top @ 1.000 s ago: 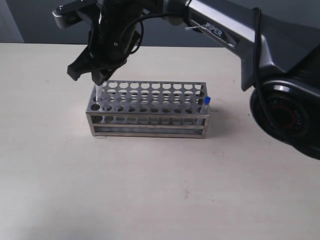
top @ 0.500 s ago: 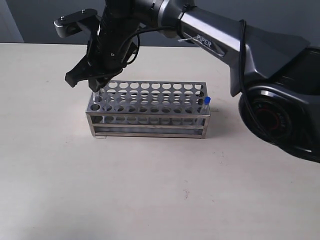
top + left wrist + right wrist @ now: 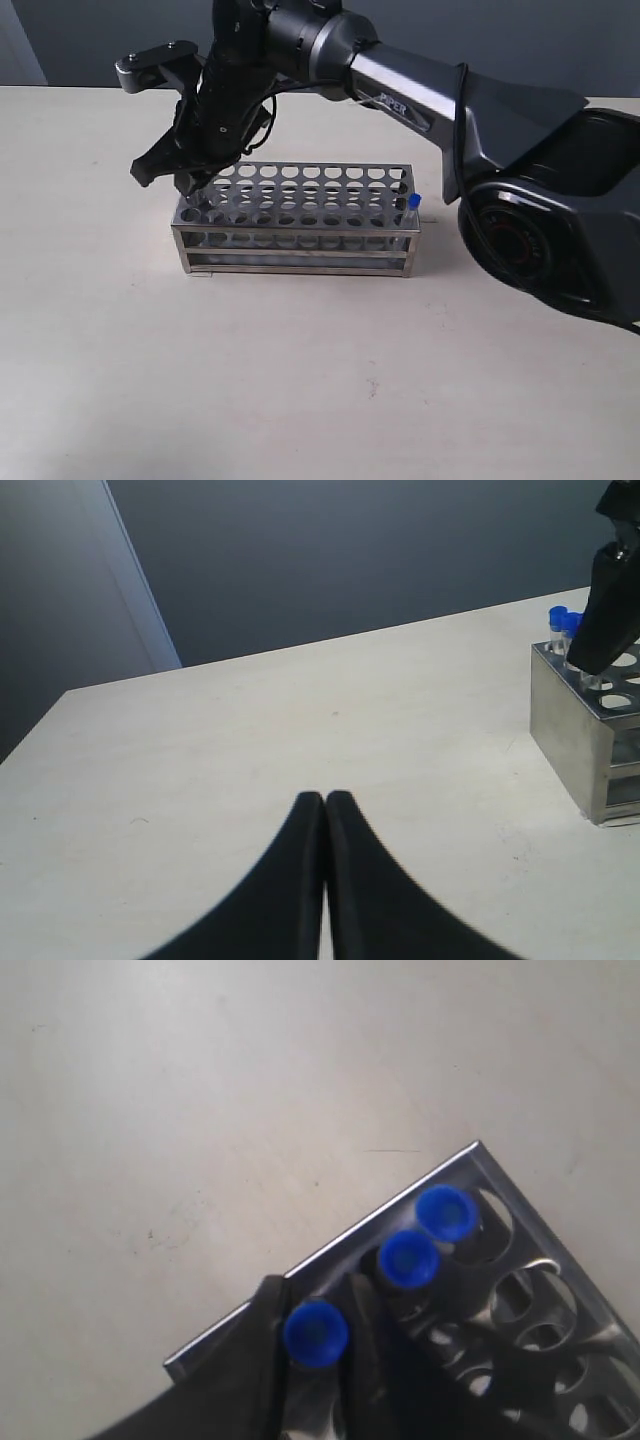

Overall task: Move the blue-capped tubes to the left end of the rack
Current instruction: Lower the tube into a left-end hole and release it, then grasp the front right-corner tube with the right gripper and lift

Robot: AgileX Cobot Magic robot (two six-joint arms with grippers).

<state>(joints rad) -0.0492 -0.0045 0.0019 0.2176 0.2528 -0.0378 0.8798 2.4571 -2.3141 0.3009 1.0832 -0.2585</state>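
One blue-capped tube [image 3: 315, 1332] between right tool [image 3: 313, 1305] fingers, at rack [image 3: 350, 1240] corner

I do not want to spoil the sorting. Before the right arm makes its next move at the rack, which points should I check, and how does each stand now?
1. Grip: the right gripper holds the third tube at the left end of the rack: ok.
2. Seating: third tube fully down in its hole: cannot tell, bottom hidden.
3. Neighbours: two other tubes stand beside it: ok.
4. Remaining: last tube is at the right end, not moved: not ok.
5. Clearance: left gripper shut, apart from the rack: ok.
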